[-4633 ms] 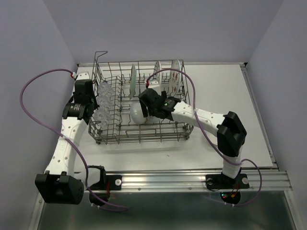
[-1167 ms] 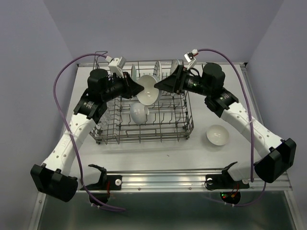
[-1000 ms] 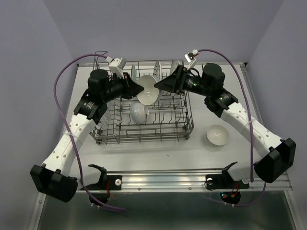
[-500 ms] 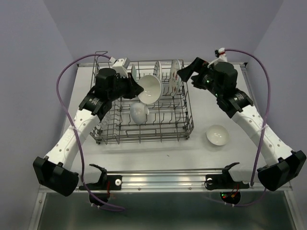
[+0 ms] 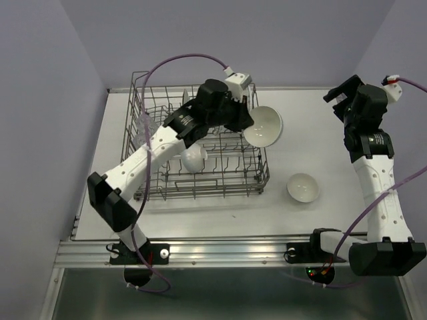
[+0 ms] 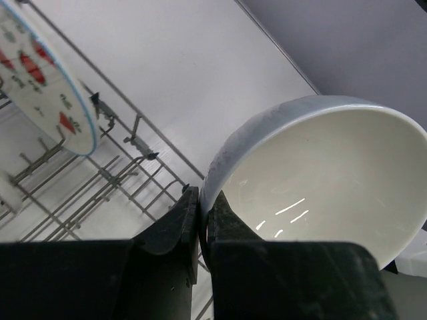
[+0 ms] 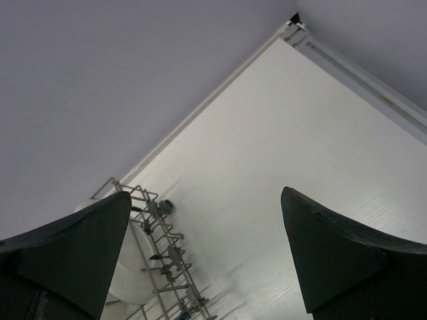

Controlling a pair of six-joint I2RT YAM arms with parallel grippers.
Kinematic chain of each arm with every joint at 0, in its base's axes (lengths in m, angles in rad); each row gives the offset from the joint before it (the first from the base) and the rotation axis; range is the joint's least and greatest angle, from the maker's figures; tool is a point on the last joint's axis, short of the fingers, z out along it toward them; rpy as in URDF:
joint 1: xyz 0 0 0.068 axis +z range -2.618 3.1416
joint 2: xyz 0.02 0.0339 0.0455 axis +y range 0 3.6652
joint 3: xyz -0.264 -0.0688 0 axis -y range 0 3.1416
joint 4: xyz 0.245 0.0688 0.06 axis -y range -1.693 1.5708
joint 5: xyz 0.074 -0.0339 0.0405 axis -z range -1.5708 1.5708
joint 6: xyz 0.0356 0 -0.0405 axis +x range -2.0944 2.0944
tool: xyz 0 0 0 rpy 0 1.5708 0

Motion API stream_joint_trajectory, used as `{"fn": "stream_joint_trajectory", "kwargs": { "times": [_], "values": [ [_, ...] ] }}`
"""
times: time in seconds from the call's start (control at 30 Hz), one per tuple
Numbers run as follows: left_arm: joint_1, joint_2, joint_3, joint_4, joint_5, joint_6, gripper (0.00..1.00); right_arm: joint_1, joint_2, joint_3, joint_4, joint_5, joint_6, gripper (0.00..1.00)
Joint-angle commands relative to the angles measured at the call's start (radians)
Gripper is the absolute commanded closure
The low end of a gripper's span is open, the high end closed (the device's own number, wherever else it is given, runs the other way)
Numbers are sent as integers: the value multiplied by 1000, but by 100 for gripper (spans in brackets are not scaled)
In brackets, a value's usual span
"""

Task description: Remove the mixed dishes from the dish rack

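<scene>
While my left fingers pinch the rim of a white bowl, it hangs tilted just past the right side of the dish rack, above bare surface. Nearer me sits a second bowl, upright; I judge the open room lies between it and the rack's corner. My right fingers gape wide and empty, raised near the far right corner, well apart.
</scene>
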Motion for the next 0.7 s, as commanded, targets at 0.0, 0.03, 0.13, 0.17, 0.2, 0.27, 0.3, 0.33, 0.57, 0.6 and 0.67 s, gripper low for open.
{"fn": "stream_joint_trajectory", "kwargs": {
  "times": [0.0, 0.03, 0.13, 0.17, 0.2, 0.27, 0.3, 0.33, 0.57, 0.6, 0.67],
  "values": [
    [-111, 159, 246, -44, -20, 64, 100, -41, -20, -7, -37, 93, -8, 0],
    [-130, 203, 345, -101, -29, 90, 100, -53, -26, -4, -40, 101, -12, 0],
    [-194, 368, 543, -199, -46, 122, 100, -53, -54, 5, -47, 119, -11, 0],
    [-203, 444, 588, -219, -41, 127, 100, -53, -63, 7, -49, 132, -11, 0],
    [-223, 478, 634, -239, -32, 133, 100, -53, -69, 10, -50, 144, -11, 0],
    [-237, 553, 715, -259, -23, 139, 100, -53, -88, 19, -64, 162, -12, 0],
    [-249, 567, 722, -252, -14, 136, 100, -53, -97, 21, -64, 162, -14, 0],
    [-256, 580, 725, -239, -3, 132, 100, -53, -104, 21, -64, 159, -14, 0],
    [-320, 678, 733, -157, -24, 144, 100, -53, -149, 1, -63, 133, -11, 0],
    [-328, 710, 740, -147, -20, 143, 100, -53, -151, -1, -61, 120, -11, 0],
    [-329, 763, 788, -165, -32, 135, 100, -53, -151, -2, -60, 100, -18, 0]
  ]
}}
